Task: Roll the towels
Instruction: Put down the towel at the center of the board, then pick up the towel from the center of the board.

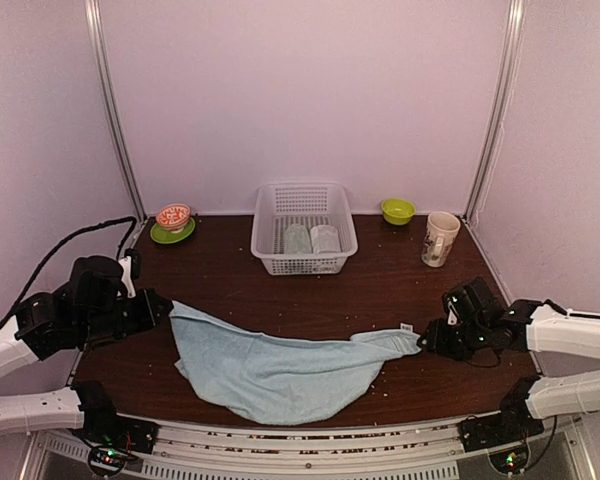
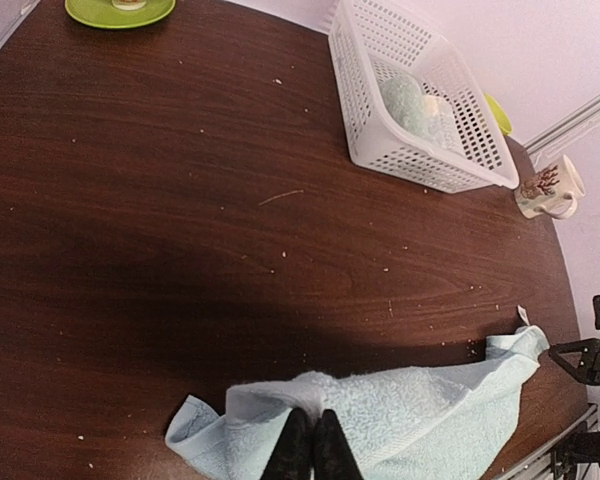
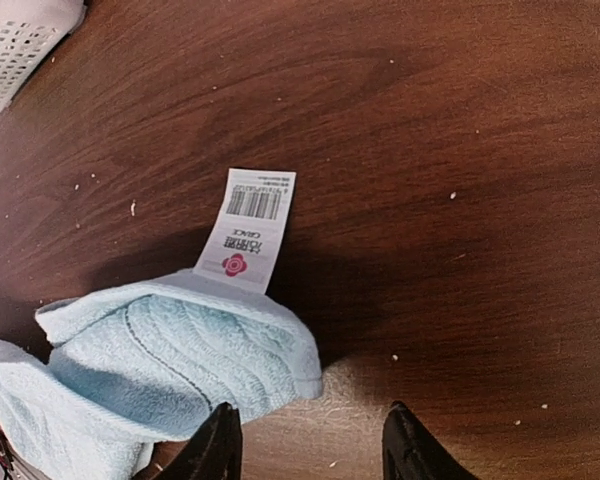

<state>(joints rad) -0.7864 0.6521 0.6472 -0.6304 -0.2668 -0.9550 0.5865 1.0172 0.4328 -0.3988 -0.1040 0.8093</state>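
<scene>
Lying across the near tabletop (image 1: 380,290), the blue towel (image 1: 280,375) is clamped at left by the left end effector (image 2: 312,425); right end effector (image 3: 312,412) is half open and closing.

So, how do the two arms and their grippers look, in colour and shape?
The left arm and right arm are alike: white rounded links joined by black blocky joints. The left gripper and right gripper are black, with slim tapering fingers. A black cable loops out from the left arm. Small green lights glow at the bases.
</scene>
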